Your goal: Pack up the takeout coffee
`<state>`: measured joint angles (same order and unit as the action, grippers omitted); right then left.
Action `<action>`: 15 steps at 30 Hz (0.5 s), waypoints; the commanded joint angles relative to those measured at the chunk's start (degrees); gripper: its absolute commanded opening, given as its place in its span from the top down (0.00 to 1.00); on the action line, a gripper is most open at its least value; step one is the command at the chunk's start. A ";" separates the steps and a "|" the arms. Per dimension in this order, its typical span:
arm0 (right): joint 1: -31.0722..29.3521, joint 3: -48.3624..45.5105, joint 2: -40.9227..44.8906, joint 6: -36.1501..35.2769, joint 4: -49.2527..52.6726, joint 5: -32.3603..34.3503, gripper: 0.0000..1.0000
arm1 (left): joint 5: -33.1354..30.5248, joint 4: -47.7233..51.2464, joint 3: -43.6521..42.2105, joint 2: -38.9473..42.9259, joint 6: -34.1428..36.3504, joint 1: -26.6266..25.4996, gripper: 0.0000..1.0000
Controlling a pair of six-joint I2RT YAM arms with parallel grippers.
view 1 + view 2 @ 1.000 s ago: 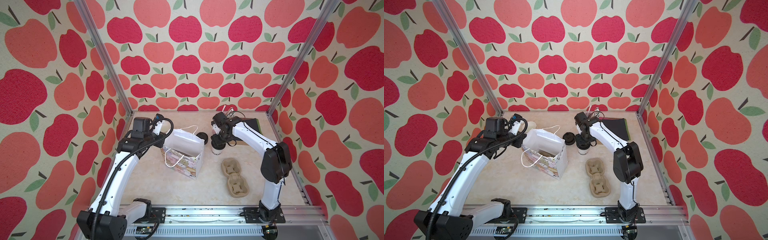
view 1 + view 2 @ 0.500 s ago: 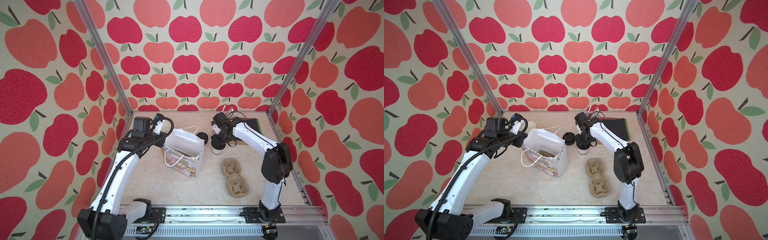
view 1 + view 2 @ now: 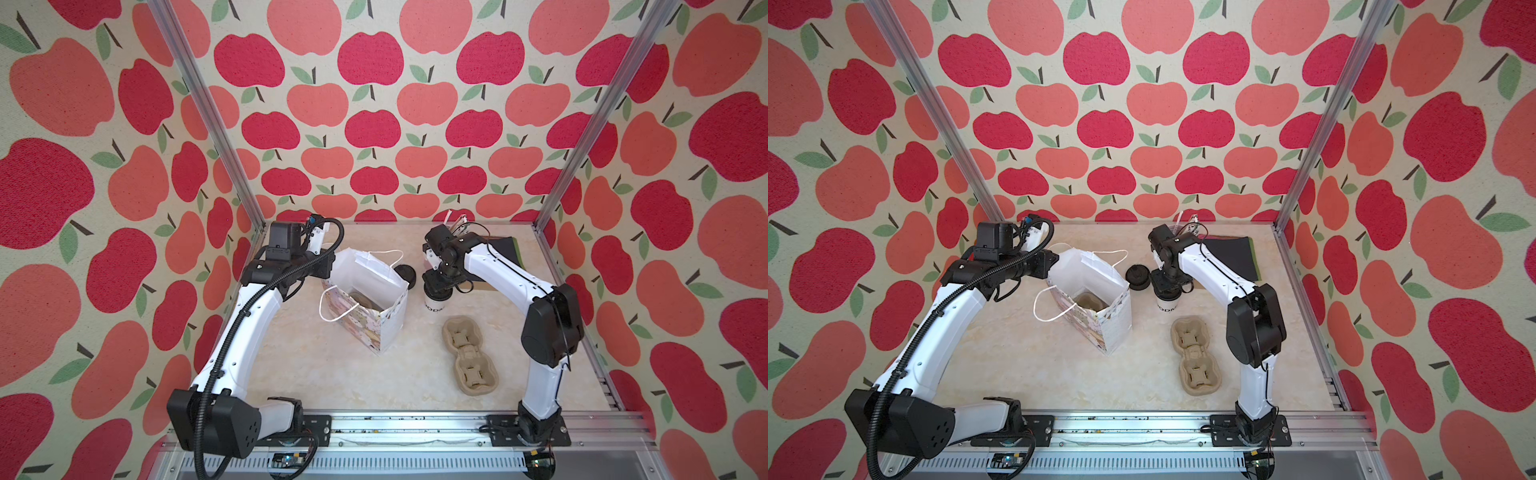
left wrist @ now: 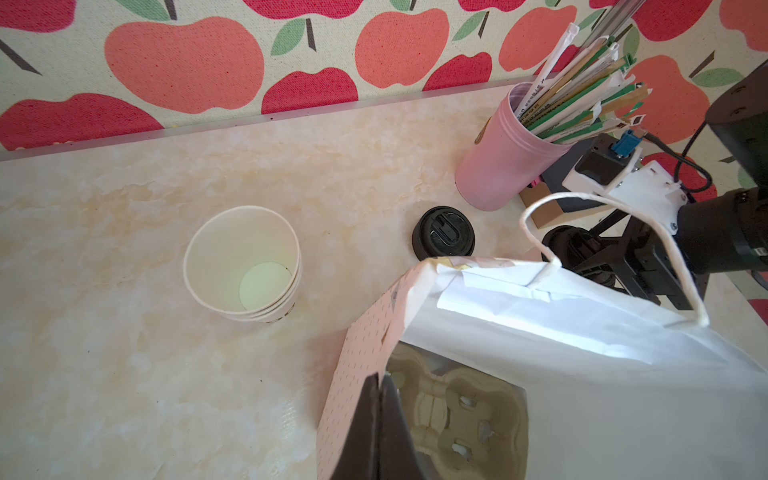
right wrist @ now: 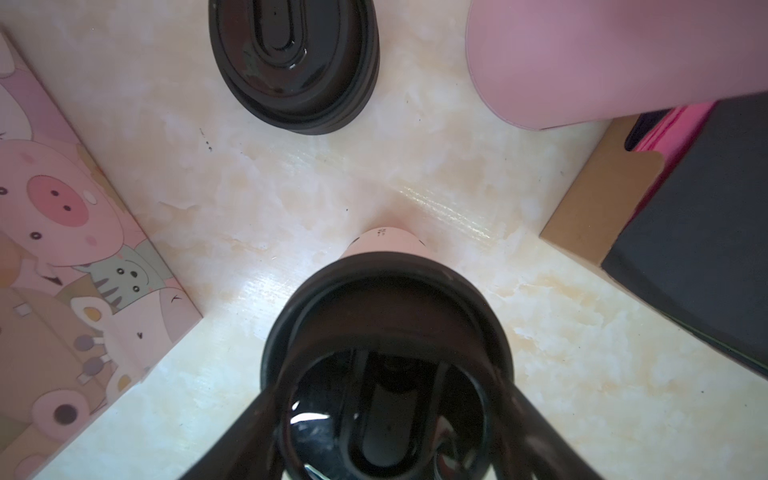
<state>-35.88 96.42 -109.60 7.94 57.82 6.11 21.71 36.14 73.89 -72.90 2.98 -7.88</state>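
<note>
The right gripper (image 5: pixel 388 374) points straight down. Its jaws stand wide and are closed from two sides on the black lid (image 5: pixel 386 316), which sits on the white cup (image 3: pixel 434 306). The task's thing is therefore directly beneath the tool, not off to one side of it. The cup stands upright on the table with its long axis vertical, in line with the gripper. It is just beside the paper bag (image 3: pixel 390 320) on the side away from the left arm, near the bag's wall but apart from it. The bag's mouth faces up, and a cup carrier (image 4: pixel 449 407) lies flat on its floor. The coming move looks like a lift clear of the bag's rim, a short carry sideways over the mouth, and a straight descent into a carrier socket. The right arm is plainly the nearer one and already has the cup. The left gripper (image 4: pixel 379 399) is at the bag's opposite side, its jaws pressed together on what appears to be the top edge of the bag's wall, which would hold the mouth open. A spare lid (image 3: pixel 405 273) lies on the table just behind the bag.
</note>
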 commanded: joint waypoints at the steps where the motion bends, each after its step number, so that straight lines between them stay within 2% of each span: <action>1: -0.36 -0.96 -1.57 -0.39 1.82 -0.77 0.31 | 0.84 -0.85 -1.45 2.41 0.18 0.46 1.00; 9: -0.69 1.71 -1.35 -1.09 4.31 0.37 0.31 | -0.09 2.40 -0.99 2.44 0.89 0.79 1.00; 15: -0.70 0.30 0.68 -0.76 4.11 0.40 0.31 | 1.16 2.02 -1.57 4.08 0.88 2.08 0.80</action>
<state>-35.99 97.30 -109.84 7.90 58.83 6.13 21.91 37.19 72.60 -70.13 3.51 -6.55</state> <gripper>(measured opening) 0.703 0.190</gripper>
